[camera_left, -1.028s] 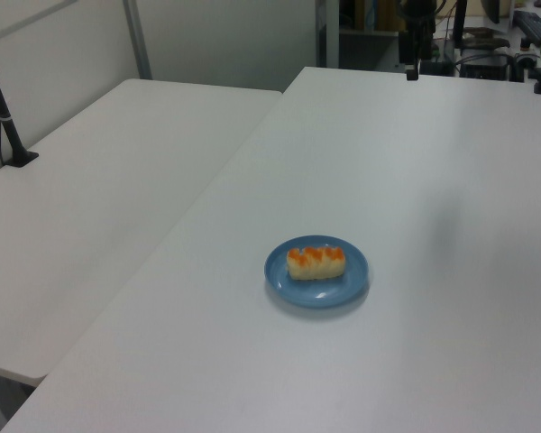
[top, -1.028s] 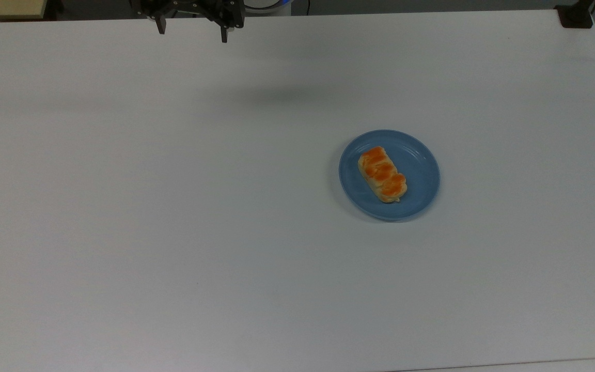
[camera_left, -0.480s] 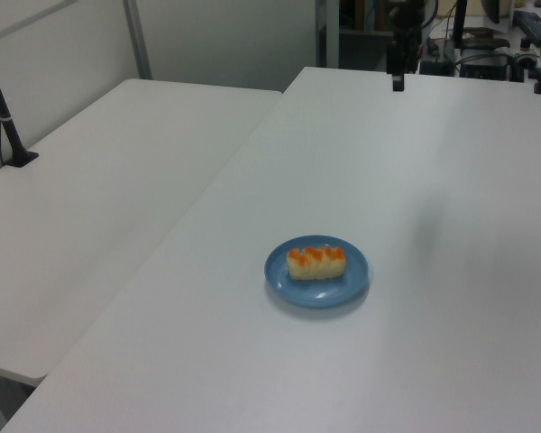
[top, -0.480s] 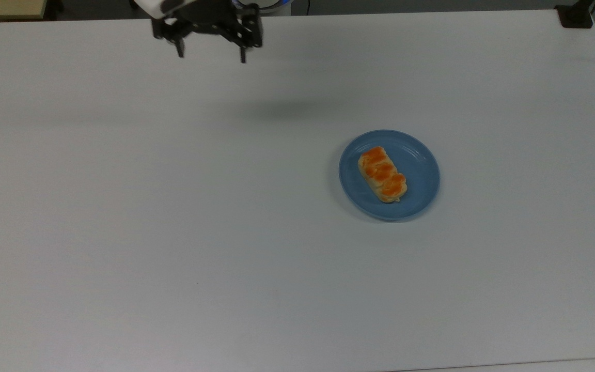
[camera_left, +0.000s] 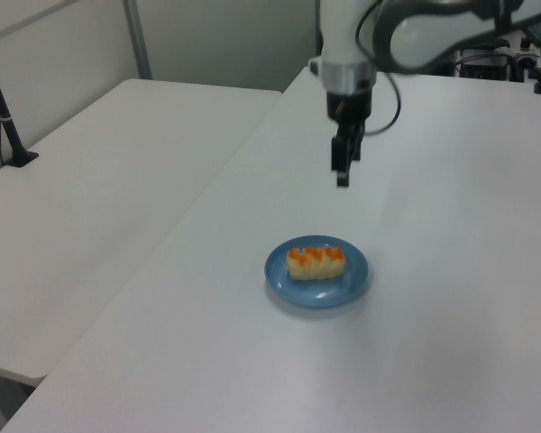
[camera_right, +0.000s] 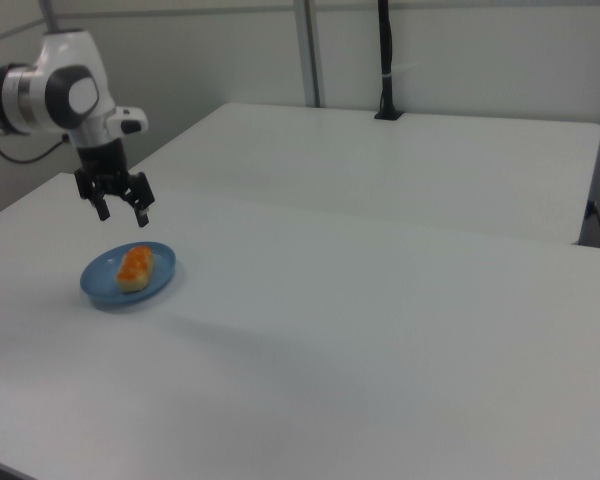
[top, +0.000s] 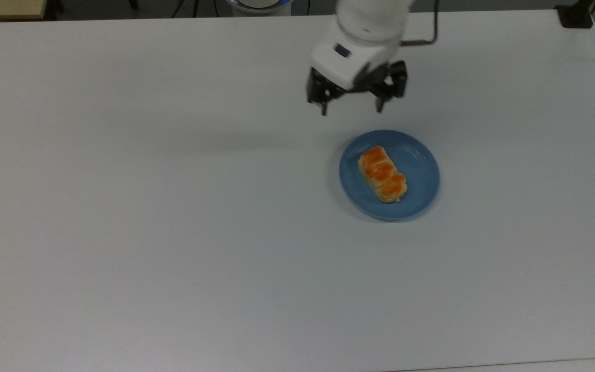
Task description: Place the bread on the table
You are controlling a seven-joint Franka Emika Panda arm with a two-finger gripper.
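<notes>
Bread (top: pixel 382 174) is seen lying on the blue plate (top: pixel 421 170), slantwise in the top view, one end toward the top view's upper left. In the left view the bread (camera_left: pixel 316 262) is seen lengthwise across the plate (camera_left: pixel 317 290); in the right view it (camera_right: pixel 134 267) sits on the plate (camera_right: pixel 102 287) too. Not yet on the bare white desk (top: pixel 173 217).

Hand (top: pixel 351 110) is spread wide, nothing held between the fingers. It is hung in the air above the desk, fingertips pointing down, just beyond the plate's far rim in the top view, apart from plate and bread. In the left view the hand (camera_left: pixel 343 179) is seen edge-on above and behind the plate. In the right view the hand (camera_right: pixel 123 216) is placed above the plate's back edge, both fingers (camera_right: pixel 142 219) clearly separated.

Change from earlier frames: half a second ago the hand was at the desk's far edge, well toward the top view's left; now it has been carried toward the top view's right and nearer, close to the plate, and the white wrist housing (top: pixel 346 62) is now in shot. Finger spread looks unchanged. Bread and plate are unmoved.

A second white desk (camera_left: pixel 99 189) adjoins in the left view, with a black pole (camera_left: pixel 2 108) standing on it.
</notes>
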